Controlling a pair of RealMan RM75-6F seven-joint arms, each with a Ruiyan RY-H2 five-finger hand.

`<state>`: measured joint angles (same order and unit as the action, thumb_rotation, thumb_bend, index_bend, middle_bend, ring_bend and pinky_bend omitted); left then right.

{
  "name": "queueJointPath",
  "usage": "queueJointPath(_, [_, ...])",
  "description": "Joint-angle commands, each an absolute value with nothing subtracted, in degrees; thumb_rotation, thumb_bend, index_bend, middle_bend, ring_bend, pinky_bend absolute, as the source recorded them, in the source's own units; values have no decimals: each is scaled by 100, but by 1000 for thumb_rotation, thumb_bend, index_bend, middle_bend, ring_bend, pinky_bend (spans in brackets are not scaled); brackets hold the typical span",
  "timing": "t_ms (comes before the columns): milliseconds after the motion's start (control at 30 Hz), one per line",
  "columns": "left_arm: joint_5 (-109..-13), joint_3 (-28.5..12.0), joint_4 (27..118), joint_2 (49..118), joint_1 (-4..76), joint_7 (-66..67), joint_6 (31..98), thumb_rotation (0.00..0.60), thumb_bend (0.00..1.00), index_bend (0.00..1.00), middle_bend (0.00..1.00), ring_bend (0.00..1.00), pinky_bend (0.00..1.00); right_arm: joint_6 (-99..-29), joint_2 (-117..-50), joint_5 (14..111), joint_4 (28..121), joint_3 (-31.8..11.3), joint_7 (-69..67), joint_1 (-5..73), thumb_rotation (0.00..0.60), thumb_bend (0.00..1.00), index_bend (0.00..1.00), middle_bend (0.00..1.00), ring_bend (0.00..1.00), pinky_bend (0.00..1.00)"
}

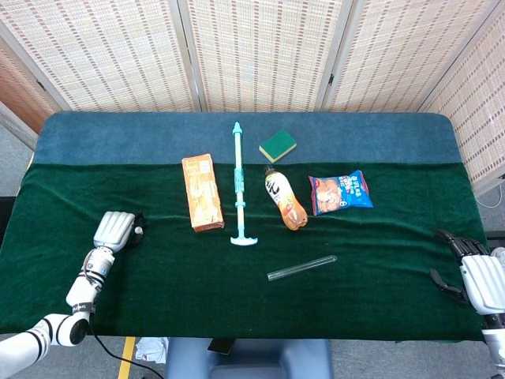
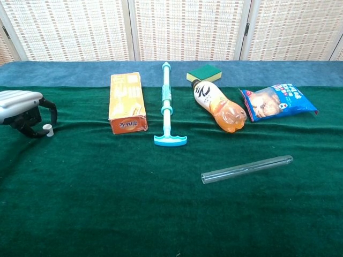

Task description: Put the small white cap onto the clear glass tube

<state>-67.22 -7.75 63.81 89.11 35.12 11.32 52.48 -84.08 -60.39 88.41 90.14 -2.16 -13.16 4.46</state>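
The small white cap (image 2: 47,129) stands on the green cloth at the far left, also seen as a white dot (image 1: 138,230) in the head view. My left hand (image 2: 21,107) (image 1: 117,230) arches over it, dark fingers curved above the cap and thumb low beside it, with a small gap showing; the cap still rests on the cloth. The clear glass tube (image 1: 302,268) (image 2: 247,168) lies empty on the cloth right of centre, far from the cap. My right hand (image 1: 477,276) hangs at the table's right front corner, fingers apart and empty.
Across the middle lie an orange box (image 1: 202,192), a teal long-handled tool (image 1: 239,185), an orange drink bottle (image 1: 284,199) on its side, a green sponge (image 1: 278,144) and a blue snack bag (image 1: 340,193). A blue cloth strip (image 1: 118,134) covers the back.
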Motion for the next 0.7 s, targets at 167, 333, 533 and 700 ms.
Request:
queueJointPath(167, [-6740,-776,6286,8947,3515,1077,5229,600,437,496,977,867,800,-8392,-6038,8823,9030,-219,-1294,449,600,406,142,275,262,217])
queueJointPath(333, [-6765,-778,6231,8967,3519,1018,5218,600,438,521,978,867,800,-8392,-6032,8813,9049,-225,-1280,448,600,406,142,276,267,217])
queueJointPath(533, [-6838,-785,6200,8964,3522,915,5244,600,438,563,983,871,800,-8400,-6023,8818,9075,-228,-1258,447,600,405,142,276,279,218])
queueJointPath(700, [-6982,-813,6296,8858,3491,685,5383,600,438,619,1000,886,806,-8441,-6009,8850,9105,-242,-1276,449,600,406,142,285,281,219])
